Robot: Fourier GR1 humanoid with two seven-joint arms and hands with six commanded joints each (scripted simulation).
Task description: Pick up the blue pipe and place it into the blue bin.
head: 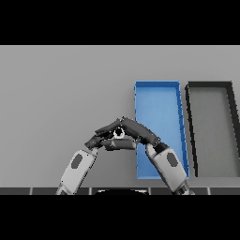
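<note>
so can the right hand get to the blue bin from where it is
Probably yes: the right hand already sits at the blue bin's left wall, with nothing between them. The left hand meets it there, beside the bin.

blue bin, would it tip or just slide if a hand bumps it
The blue bin looks long, low and flat-bottomed, so it would probably slide rather than tip. Its walls look thin, so it is likely light for its size and easy to shift. The black bin lies close on its right, so a push that way would probably stop against it.
</note>
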